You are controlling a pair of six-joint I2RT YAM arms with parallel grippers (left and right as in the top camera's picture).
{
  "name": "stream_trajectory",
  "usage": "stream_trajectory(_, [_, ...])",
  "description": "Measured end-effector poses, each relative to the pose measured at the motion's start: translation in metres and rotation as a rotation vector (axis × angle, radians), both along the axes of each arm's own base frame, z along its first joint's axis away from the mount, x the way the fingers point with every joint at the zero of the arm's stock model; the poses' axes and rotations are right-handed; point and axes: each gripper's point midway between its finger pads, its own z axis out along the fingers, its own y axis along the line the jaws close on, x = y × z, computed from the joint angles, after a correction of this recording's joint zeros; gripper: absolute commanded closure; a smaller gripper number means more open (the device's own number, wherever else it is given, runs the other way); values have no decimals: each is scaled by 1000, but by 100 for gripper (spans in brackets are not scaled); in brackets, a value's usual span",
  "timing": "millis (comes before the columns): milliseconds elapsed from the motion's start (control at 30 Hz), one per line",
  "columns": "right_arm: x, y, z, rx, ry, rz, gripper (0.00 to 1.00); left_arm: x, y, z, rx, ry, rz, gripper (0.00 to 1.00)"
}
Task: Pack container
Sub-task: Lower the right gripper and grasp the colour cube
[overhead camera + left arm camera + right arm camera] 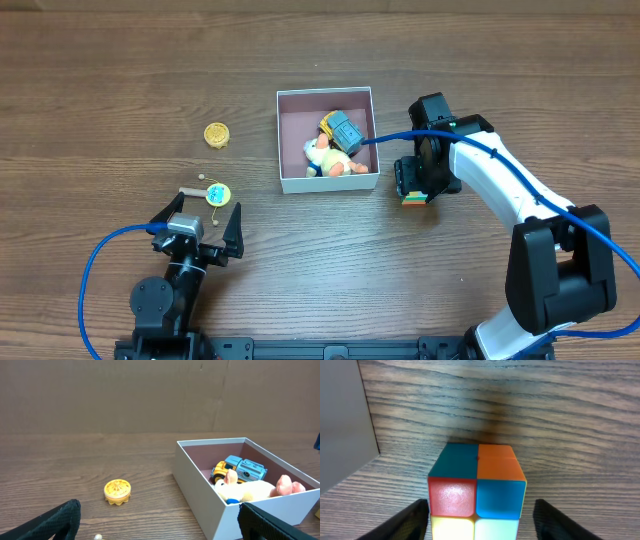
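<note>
The container [328, 93] is a square white-walled box with a mauve inside, at the table's middle. It holds a yellow and blue toy truck [343, 130] and a white and pink soft toy [324, 158]. It also shows in the left wrist view [200, 487] and as a grey wall in the right wrist view [342, 425]. My right gripper [413, 182] is open, its fingers on either side of a coloured puzzle cube [476, 485] on the table just right of the container, with gaps on both sides. My left gripper [200, 216] is open and empty at the front left.
A yellow round toy [216, 134] lies left of the container and shows in the left wrist view [117, 492]. A small yellow disc with a blue centre [217, 193] and a short stick lies just beyond my left gripper.
</note>
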Motion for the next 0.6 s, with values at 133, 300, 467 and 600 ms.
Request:
stream_trajectory(133, [0,0,0,0,0,1,37,0,0,0,0,0,0,0])
stream_trajectory(300, [0,0,0,0,0,0,40,0,0,0,0,0,0,0])
stream_trajectory(467, [0,0,0,0,0,1,41,0,0,0,0,0,0,0])
stream_trajectory(600, [0,0,0,1,0,3,45,0,0,0,0,0,0,0])
